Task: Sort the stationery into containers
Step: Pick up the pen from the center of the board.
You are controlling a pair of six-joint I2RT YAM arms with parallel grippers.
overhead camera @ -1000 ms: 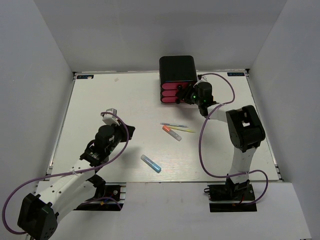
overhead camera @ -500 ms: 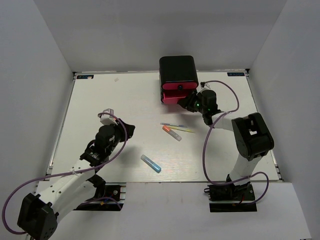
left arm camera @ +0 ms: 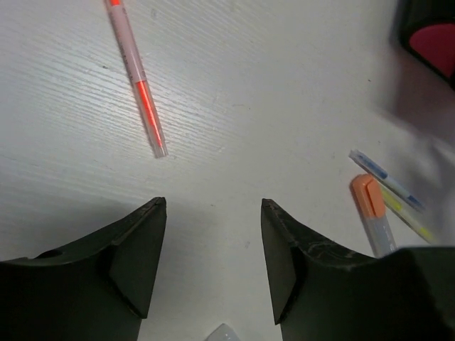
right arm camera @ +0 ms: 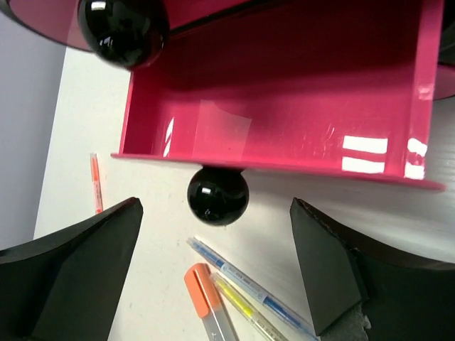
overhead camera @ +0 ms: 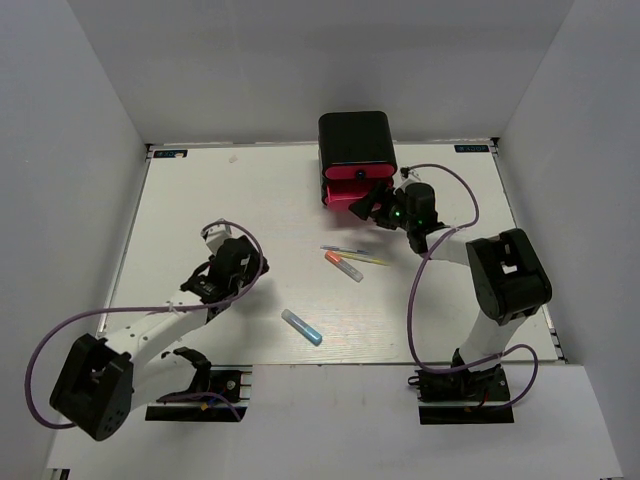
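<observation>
The middle drawer (right arm camera: 284, 92) of the black box (overhead camera: 355, 138) stands open. The right gripper (right arm camera: 215, 206) has its jaws wide, with the knob (right arm camera: 217, 195) between them but untouched. The left gripper (left arm camera: 212, 206), jaws parted and empty, hangs low with the red pen (left arm camera: 138, 82) just ahead. A blue pen (left arm camera: 387, 181), yellow pen (left arm camera: 409, 220) and orange marker (left arm camera: 370, 206) lie bunched before the drawer, and a blue marker (overhead camera: 302, 327) lies apart. To my eye the pen is next: the left should move forward, straddle its middle crosswise and close gently. The right should back straight off without nudging the knob.
</observation>
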